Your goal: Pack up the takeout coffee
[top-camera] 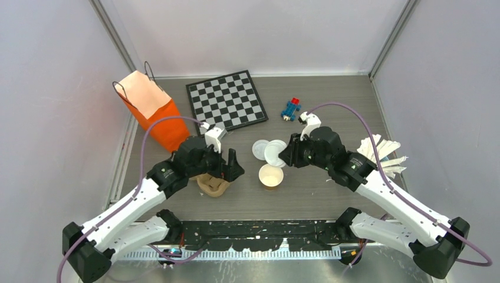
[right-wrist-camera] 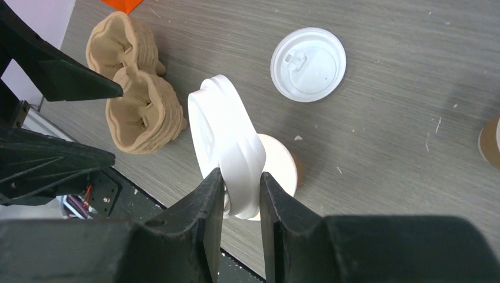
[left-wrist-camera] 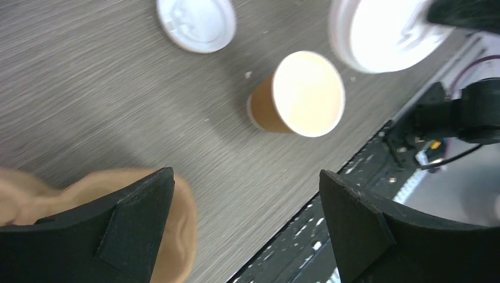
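Note:
One brown paper cup [top-camera: 271,175] stands open and lidless on the table; it also shows in the left wrist view [left-wrist-camera: 301,94] and the right wrist view [right-wrist-camera: 283,168]. My right gripper [right-wrist-camera: 242,183] is shut on a white lid [right-wrist-camera: 227,141], held on edge just above that cup [top-camera: 276,153]. A second white lid [top-camera: 260,148] lies flat on the table behind it [right-wrist-camera: 308,63]. My left gripper [left-wrist-camera: 247,200] is open and empty, left of the cup and over the tan pulp tray [top-camera: 212,184]. The edge of another brown cup [right-wrist-camera: 489,141] shows at the right.
An orange paper bag [top-camera: 150,106] stands open at the back left. A chessboard [top-camera: 227,100] and a blue and red toy [top-camera: 290,109] lie at the back. White wrapped sticks [top-camera: 383,153] lie at the right, by my right arm.

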Action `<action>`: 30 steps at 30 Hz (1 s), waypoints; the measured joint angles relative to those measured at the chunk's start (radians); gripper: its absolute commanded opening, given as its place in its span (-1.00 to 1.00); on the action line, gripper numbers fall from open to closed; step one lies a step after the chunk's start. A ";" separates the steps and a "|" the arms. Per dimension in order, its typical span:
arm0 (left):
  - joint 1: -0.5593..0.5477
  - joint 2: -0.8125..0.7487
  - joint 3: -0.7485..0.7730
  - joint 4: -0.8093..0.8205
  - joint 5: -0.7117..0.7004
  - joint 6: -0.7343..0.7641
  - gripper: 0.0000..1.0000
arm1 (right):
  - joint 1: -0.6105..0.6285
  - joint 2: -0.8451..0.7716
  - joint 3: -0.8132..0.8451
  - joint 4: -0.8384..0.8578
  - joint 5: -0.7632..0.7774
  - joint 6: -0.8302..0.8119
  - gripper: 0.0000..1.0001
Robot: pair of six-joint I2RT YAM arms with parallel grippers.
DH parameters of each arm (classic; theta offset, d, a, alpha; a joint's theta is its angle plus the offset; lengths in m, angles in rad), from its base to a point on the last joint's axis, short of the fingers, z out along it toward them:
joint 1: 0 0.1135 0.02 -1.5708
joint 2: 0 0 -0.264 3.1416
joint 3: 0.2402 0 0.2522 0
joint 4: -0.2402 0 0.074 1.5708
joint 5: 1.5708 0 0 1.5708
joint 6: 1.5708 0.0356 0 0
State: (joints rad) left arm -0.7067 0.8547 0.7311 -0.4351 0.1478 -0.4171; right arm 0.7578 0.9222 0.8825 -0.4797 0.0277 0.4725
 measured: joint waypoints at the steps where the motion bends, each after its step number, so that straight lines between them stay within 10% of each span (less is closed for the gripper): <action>1: 0.000 0.019 -0.001 0.029 0.025 -0.014 0.81 | -0.018 0.000 -0.003 -0.008 -0.023 0.004 -0.38; 30: 0.000 0.371 -0.033 0.494 0.246 -0.240 0.08 | -0.174 0.151 -0.081 0.013 -0.401 0.110 -0.31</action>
State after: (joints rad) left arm -0.7067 1.2255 0.6983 0.0593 0.3943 -0.6567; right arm 0.5835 1.0729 0.8013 -0.4671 -0.3733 0.5827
